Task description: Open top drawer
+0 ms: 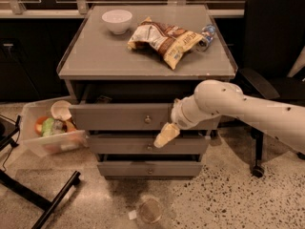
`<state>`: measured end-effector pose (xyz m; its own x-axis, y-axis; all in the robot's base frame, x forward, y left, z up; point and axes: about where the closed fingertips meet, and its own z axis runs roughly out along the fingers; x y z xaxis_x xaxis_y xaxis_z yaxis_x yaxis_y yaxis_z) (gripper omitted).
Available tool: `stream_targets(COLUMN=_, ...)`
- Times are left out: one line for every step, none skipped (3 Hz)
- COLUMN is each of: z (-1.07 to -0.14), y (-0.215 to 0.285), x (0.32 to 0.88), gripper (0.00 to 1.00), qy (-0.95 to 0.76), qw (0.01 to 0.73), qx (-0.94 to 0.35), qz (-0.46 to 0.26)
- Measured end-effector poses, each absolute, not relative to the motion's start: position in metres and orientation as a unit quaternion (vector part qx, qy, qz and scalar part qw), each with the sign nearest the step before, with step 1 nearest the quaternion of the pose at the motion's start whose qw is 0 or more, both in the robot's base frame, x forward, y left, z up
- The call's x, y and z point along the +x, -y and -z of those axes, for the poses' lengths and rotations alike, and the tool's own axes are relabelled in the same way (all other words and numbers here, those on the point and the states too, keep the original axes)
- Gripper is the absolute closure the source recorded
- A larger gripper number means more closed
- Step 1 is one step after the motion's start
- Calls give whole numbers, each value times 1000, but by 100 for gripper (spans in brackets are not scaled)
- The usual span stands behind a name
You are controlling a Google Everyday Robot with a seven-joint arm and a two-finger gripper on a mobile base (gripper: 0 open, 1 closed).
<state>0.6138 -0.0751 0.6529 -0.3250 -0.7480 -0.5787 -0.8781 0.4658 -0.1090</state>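
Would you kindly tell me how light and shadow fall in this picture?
Camera view: the cabinet top is brightly lit, the room behind dark; the gap above the part-open top drawer sits in deep shadow; the gripper, just below that drawer right of its knob, catches light.

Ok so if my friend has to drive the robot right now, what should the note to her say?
Gripper: in front of the cabinet, just below and to the right of the top drawer's knob, off the knob.
Top drawer: pulled out partway, with its dark inside showing behind the front.
Middle drawer and bottom drawer: shut.
Done: the top drawer is open some way.
Left: probably only pulling it out further by the knob, if a wider opening is wanted, then backing the arm off.
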Motion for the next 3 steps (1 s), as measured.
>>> stream_targets(z=-653, y=82, x=589, gripper=20, qy=-802, qw=274, qx=-514, qz=-132)
stream_targets(z=-654, y=85, x=576, gripper=43, qy=-800, qw=264, qx=-520, qz=-141)
stream_targets(z=-658, y=85, x=576, gripper=66, qy=-800, qw=264, qx=-520, qz=-141)
